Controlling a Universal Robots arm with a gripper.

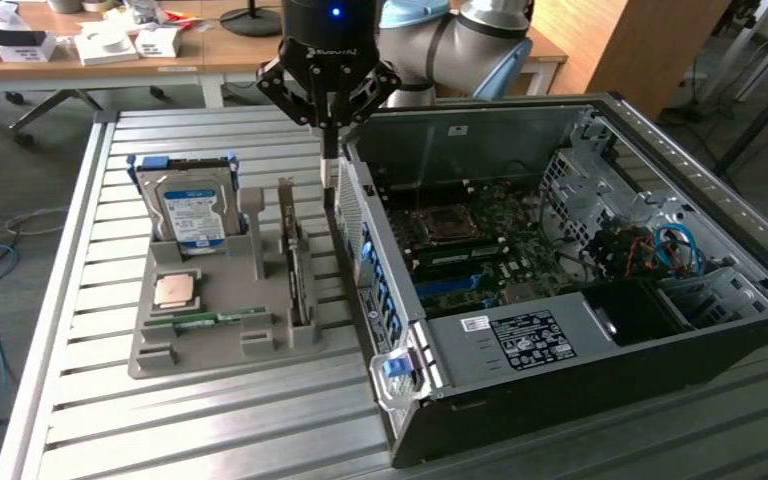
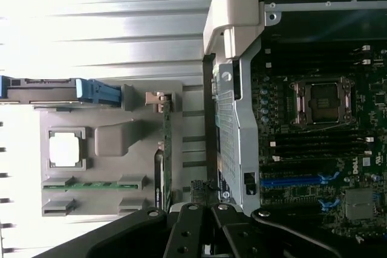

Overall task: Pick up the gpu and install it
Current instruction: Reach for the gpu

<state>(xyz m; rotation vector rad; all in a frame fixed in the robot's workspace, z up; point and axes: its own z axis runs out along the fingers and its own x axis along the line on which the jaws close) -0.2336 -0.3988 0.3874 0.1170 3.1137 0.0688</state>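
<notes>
**Exterior view.** Found black two-finger gripper (image 1: pixel 328 165) shut, fingers pressed together on nothing, hanging toward the far edge of the slatted metal table (image 1: pixel 77 400), above the gap between the grey plastic parts tray (image 1: pixel 151 335) and the open black computer case (image 1: pixel 598 400). Located thin dark rectangular gpu card (image 1: pixel 299 270) standing on edge in the tray slot nearest the case, below and apart from the gripper. Noted silver hard drive with blue-white label (image 1: pixel 195 210) upright at the tray's far end.

**Wrist view.** Saw gripper linkage beside the case's pale metal wall. Located gpu card (image 2: pixel 166 149) edge-on in the tray, seated and untouched.
</notes>
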